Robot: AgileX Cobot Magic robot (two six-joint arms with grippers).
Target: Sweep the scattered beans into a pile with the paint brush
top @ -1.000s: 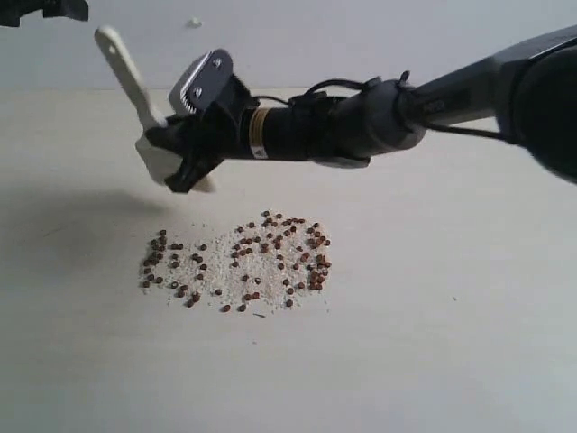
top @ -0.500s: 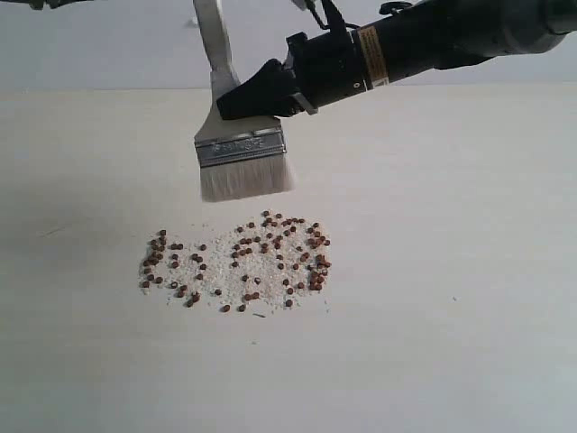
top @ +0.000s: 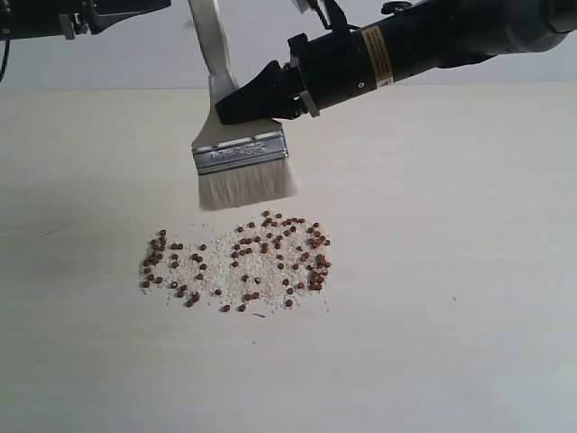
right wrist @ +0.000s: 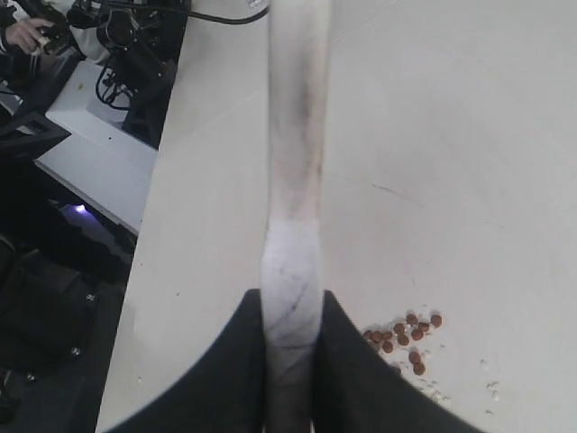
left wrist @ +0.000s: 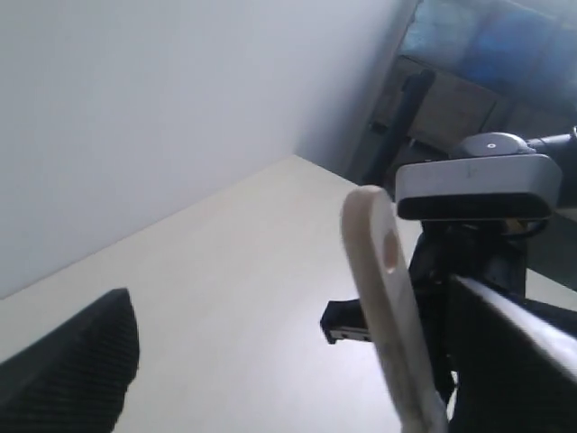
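The paint brush [top: 240,153] hangs upright, off-white bristles down, just above the far edge of the beans [top: 239,262], not touching them. My right gripper [top: 236,104] is shut on its pale handle above the silver band. In the right wrist view the brush [right wrist: 293,180] shows edge-on between the black fingers [right wrist: 230,379], with a few beans [right wrist: 401,336] beside it. My left gripper [top: 135,9] hovers high at the far left, open; in its view the handle end with the hole [left wrist: 383,271] rises close to one finger [left wrist: 514,361], ungripped.
Fine whitish crumbs lie mingled with the beans on the pale table [top: 451,316]. The table's edge [right wrist: 149,225] runs beside the brush in the right wrist view, with dark equipment and cables [right wrist: 117,36] beyond it.
The right gripper swung the brush from a tilted pose at the left to upright above the beans, then shifted it slightly. The left arm has come into view at the top left.
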